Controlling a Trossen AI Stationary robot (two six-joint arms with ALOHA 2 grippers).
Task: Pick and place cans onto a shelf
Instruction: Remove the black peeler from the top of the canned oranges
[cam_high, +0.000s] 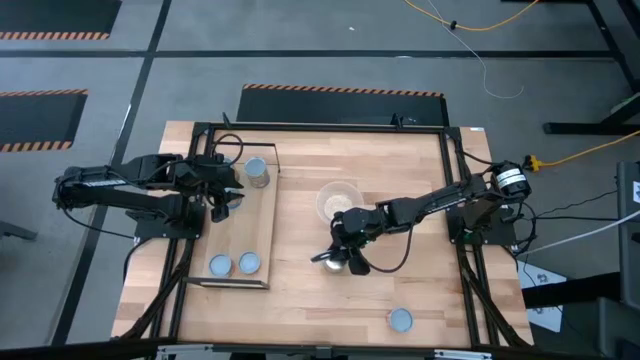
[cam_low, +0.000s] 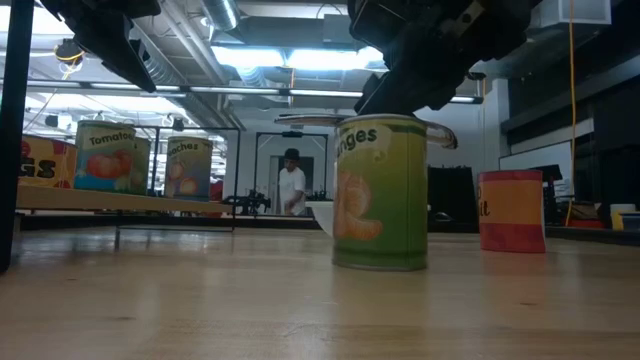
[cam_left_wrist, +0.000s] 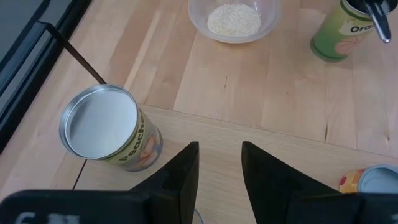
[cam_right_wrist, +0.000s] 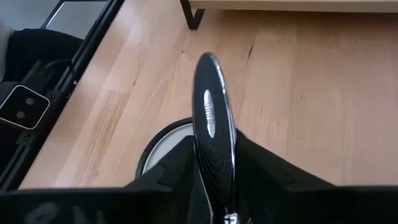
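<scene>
The shelf (cam_high: 232, 225), a light-wood board in a black wire frame, lies on the table's left. At least four cans stand on it: one at the far end (cam_high: 257, 172), two at the near end (cam_high: 220, 265) (cam_high: 248, 262) and at least one under my left gripper. My left gripper (cam_left_wrist: 221, 174) is open and empty above the shelf, beside the far can, a peaches can (cam_left_wrist: 109, 127). My right gripper (cam_right_wrist: 214, 149) is shut on a black-handled metal tool, right over a green oranges can (cam_low: 380, 190) at mid-table. Another can (cam_high: 400, 320) stands near the front edge. My right gripper pinches the tool between its two fingers. The tool's black handle sticks out forward past the fingertips. The fingers come from above, slanting down. The tool lies about level across the green can's top (cam_low: 385, 118); I cannot tell whether it touches the can.
A clear bowl of pale grains (cam_high: 340, 200) stands just beyond the right gripper. The red can (cam_low: 510, 210) shows to the right in the low view. Black frame rails (cam_high: 455, 180) run along the table's sides. A person stands in the room far behind (cam_low: 292, 185).
</scene>
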